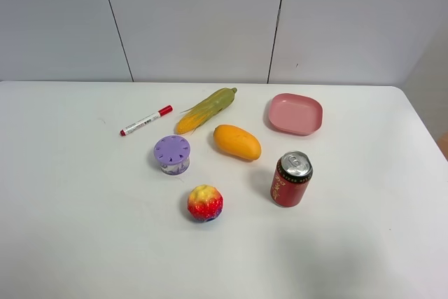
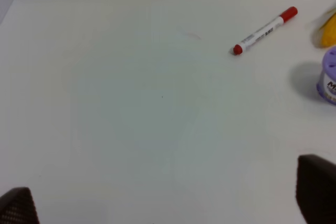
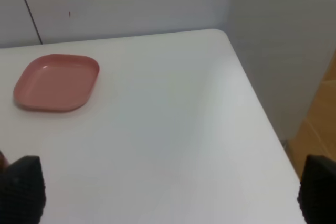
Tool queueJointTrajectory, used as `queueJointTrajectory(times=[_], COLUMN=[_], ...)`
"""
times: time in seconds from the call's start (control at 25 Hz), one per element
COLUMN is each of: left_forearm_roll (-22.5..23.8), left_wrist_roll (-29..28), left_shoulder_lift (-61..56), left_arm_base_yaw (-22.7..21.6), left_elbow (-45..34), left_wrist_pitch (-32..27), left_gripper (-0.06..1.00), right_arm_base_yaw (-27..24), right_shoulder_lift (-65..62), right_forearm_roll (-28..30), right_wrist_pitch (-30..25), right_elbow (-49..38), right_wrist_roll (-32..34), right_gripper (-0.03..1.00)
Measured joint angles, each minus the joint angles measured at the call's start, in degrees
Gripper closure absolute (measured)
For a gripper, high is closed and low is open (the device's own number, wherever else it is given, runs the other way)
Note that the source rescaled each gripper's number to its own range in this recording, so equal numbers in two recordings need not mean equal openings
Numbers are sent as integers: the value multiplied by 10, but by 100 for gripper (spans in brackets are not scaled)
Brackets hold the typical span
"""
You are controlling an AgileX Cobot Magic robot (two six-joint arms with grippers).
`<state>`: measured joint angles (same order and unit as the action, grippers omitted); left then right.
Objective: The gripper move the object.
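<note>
The object is a small round fruit (image 1: 205, 203), mottled red and yellow with a purple base. It sits on the white table (image 1: 84, 215) near the front middle, to the left of the red can. It shows in neither wrist view. No arm or gripper shows in the exterior high view. My left gripper (image 2: 167, 205) is open, with only its two black fingertips (image 2: 316, 187) showing, far apart over bare table. My right gripper (image 3: 170, 192) is open too, its fingertips (image 3: 22, 187) wide apart above the table's right part.
A red soda can (image 1: 291, 178), an orange mango (image 1: 237, 142), a corn cob (image 1: 205, 110), a purple lidded jar (image 1: 172, 154), a red-capped marker (image 1: 145, 120) and a pink plate (image 1: 295, 113) lie around. The table's right edge (image 3: 257, 108) drops to the floor.
</note>
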<state>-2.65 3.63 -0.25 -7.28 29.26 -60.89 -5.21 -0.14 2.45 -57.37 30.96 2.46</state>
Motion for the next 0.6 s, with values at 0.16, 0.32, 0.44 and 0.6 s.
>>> queueJointTrajectory(times=[0.16, 0.32, 0.44, 0.6], left_forearm_roll=[0, 0, 0, 0], left_wrist_roll=[0, 0, 0, 0], left_shoulder_lift=[0, 0, 0, 0], left_arm_base_yaw=[0, 0, 0, 0], left_elbow=[0, 0, 0, 0], left_wrist_pitch=[0, 0, 0, 0], left_gripper=[-6, -6, -6, -6], right_arm_base_yaw=[0, 0, 5, 30], right_shoulder_lift=[0, 0, 0, 0], right_forearm_roll=[-25, -30, -31, -31], right_wrist_pitch=[-27, -37, -37, -37], right_elbow=[-14, -31, -32, -32], right_wrist_roll=[0, 0, 0, 1], right_gripper=[6, 6, 6, 6])
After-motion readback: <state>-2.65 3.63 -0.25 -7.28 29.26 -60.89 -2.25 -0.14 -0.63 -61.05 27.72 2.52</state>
